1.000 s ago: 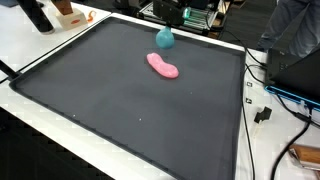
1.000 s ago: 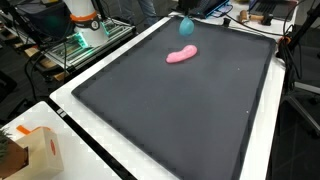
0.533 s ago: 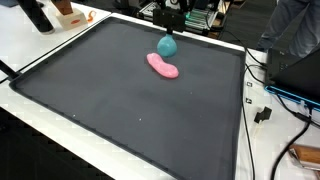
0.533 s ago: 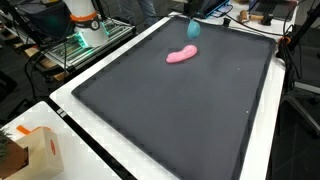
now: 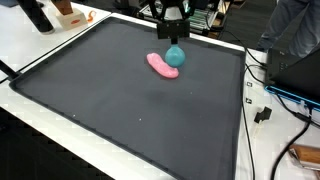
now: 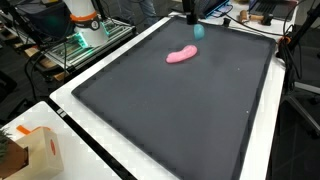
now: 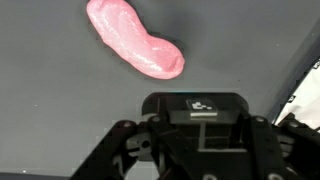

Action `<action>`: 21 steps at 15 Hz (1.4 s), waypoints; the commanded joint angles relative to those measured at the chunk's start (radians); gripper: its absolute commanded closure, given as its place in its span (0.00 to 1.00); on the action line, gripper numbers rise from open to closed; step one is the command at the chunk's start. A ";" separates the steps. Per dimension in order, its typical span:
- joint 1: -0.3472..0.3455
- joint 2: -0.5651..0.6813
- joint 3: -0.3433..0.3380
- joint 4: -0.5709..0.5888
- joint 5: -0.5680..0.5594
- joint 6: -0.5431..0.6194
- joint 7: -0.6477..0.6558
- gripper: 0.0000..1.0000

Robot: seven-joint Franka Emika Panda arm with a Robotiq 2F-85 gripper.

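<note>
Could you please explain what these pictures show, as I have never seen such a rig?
The machine is a robot arm, steered by a person, that grasps with a pincer. Two pictures come from cameras outside the robot, at different places; the third comes from a camera on its wrist, looking down. A black mat covers a white table. On it lies a pink piece, which the wrist view also shows. The pincer seems to hold a teal thing, hanging close by the pink piece.
</note>
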 commanded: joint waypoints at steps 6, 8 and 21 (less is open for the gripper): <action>-0.009 -0.099 -0.074 -0.160 0.195 0.033 -0.544 0.65; -0.007 -0.101 -0.097 -0.182 0.247 0.069 -0.649 0.65; -0.009 -0.069 -0.114 -0.248 0.675 0.175 -1.192 0.65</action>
